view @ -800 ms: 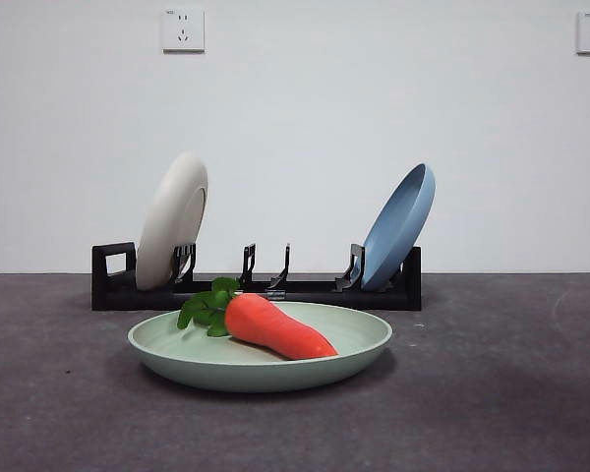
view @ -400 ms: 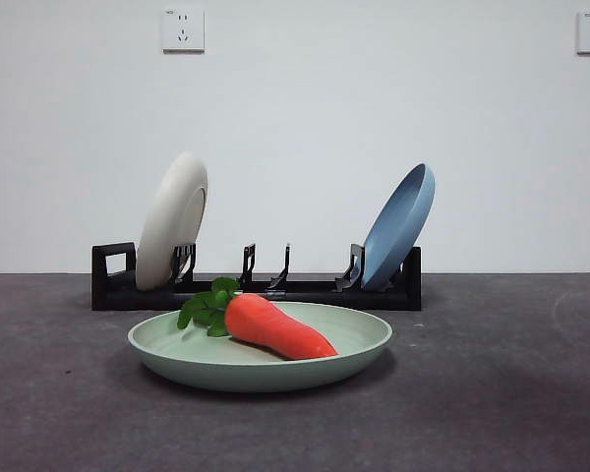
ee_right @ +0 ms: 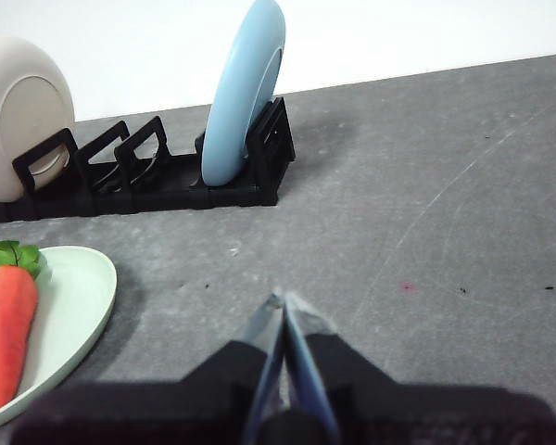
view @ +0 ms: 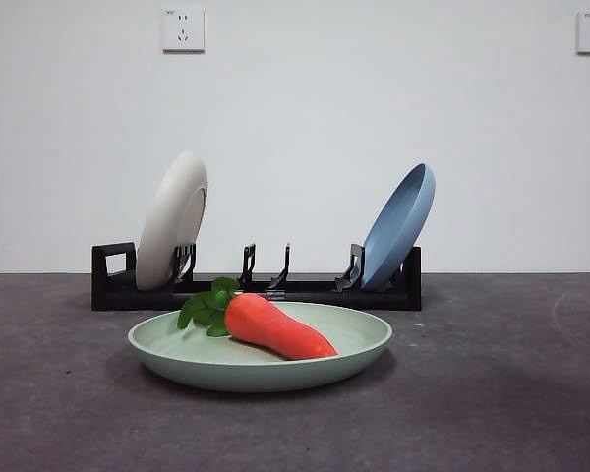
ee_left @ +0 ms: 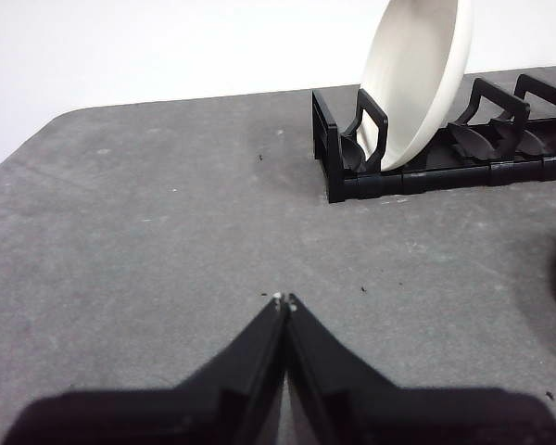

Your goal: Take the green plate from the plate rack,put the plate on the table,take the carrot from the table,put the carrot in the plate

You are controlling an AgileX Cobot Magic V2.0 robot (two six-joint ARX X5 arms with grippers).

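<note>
Plainly, the carrot (view: 275,327) lies in the green plate (view: 354,346), which sits flat on the counter (view: 492,393) just in front of the plate rack (view: 305,291). In the front view the carrot's leaves point toward the rack's loop end, where a cream-white plate (view: 172,221) leans; a blue plate (view: 400,226) leans at the other end, with bare slots between them. That view shows neither arm.

Only the wrist views show them. The left claw (ee_left: 284,301) has its jaws pressed together on nothing, above bare counter off the rack's loop end, with only a sliver of the green plate at the picture's edge. The right claw (ee_right: 284,303) is likewise closed and empty, near the blue plate's end; its view catches part of the green plate and the carrot, which the left wrist view lacks.
</note>
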